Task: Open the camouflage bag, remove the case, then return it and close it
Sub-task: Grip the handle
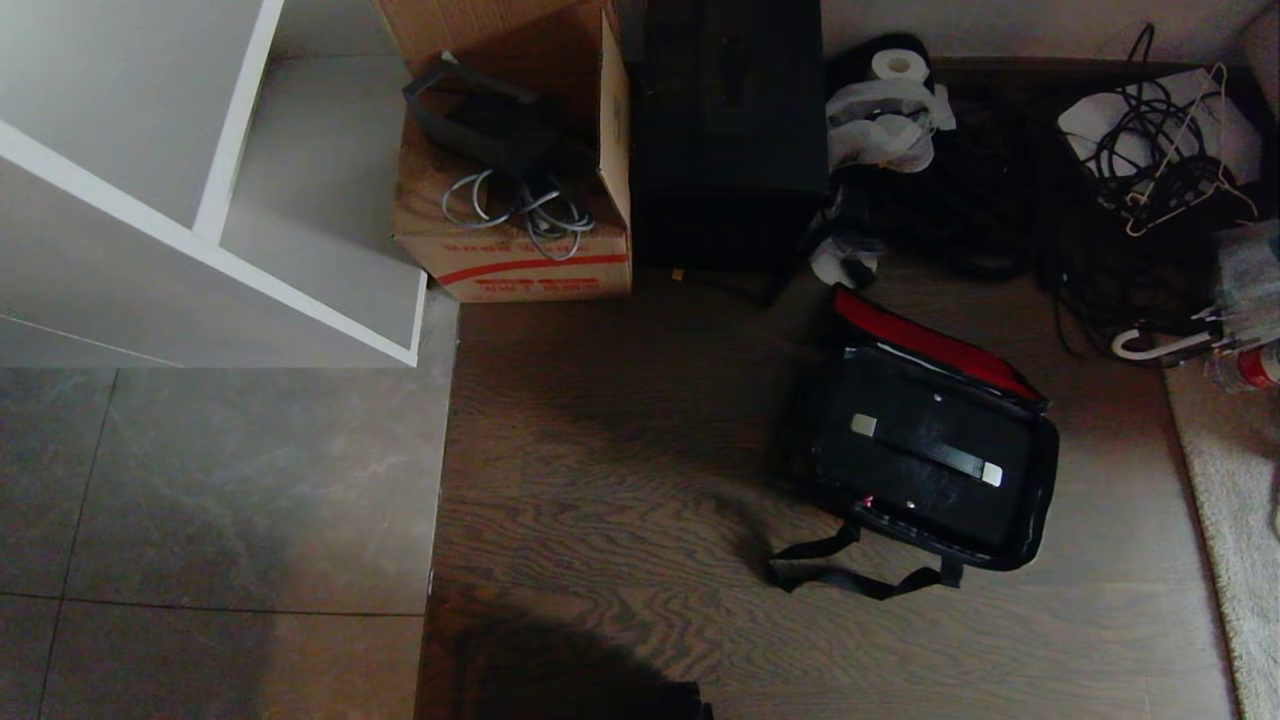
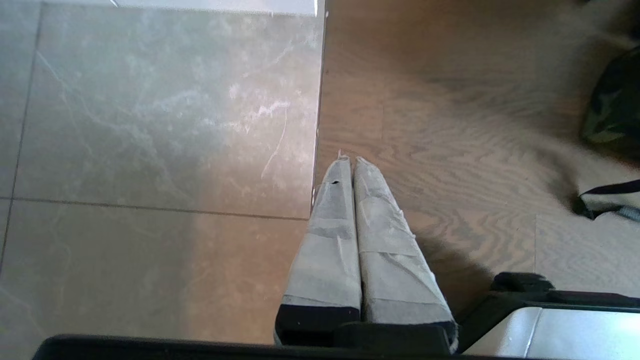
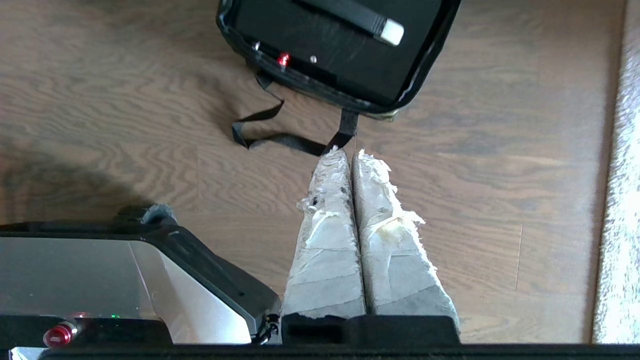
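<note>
The camouflage bag [image 1: 930,455] lies open on the wood-grain floor [image 1: 620,470], at about four o'clock from the centre of the head view. Its flap is folded back toward one o'clock, showing a red inner edge. Inside the zip-rimmed opening sits a flat black case [image 1: 925,445] crossed by a dark strap [image 1: 925,448] with a pale tab at each end. A black carrying strap [image 1: 860,575] trails loosely on the floor from the bag's six o'clock side. In the right wrist view the same bag [image 3: 340,50] shows a small red fitting on its rim; in the left wrist view only a patch of green-and-dark camouflage cloth [image 2: 612,110] and part of the carrying strap are visible.

The left gripper [image 2: 348,161] hangs above the seam between grey tile and wood, its tape-wrapped fingers pressed together and holding nothing. The right gripper [image 3: 346,154] hangs above the wood floor just short of the carrying strap, its frayed, taped fingers likewise pressed together and empty.

Beyond the bag, at twelve o'clock, stand a cardboard box [image 1: 520,180] of cables and a plain black box [image 1: 730,130]; a white shelf unit [image 1: 200,180] fills ten o'clock.
</note>
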Available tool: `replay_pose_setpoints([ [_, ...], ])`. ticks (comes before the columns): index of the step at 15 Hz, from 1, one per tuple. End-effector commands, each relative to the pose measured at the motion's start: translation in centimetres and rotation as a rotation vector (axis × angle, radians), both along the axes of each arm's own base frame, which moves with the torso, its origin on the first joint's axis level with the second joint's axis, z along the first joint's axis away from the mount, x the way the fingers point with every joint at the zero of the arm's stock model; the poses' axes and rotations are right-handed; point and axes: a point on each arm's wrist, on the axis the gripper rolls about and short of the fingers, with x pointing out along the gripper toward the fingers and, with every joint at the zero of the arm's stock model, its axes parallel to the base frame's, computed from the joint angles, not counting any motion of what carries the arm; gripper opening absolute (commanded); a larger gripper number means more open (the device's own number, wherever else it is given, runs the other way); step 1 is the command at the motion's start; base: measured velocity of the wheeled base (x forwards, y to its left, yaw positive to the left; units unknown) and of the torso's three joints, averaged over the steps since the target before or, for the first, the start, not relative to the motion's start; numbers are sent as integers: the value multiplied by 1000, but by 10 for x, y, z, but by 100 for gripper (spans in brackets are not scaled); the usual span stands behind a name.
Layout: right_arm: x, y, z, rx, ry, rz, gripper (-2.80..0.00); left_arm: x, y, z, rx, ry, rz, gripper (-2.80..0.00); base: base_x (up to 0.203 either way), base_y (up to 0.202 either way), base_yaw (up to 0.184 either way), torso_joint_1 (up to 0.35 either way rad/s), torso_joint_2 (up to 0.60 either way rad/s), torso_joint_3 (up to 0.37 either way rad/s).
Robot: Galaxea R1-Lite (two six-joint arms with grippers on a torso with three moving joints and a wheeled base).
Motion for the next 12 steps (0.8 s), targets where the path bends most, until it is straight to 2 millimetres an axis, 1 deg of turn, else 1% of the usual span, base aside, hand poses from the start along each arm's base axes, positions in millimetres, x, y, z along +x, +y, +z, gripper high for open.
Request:
replay_pose_setpoints([
  [1,0,0,0,-1,4,1,-280,0,0,0,0,1,1,-280,0,0,0,2,-1,211],
  [12,0,0,0,-1,4,1,-280,0,0,0,0,-1,0,-280,0,0,0,2,1,203],
])
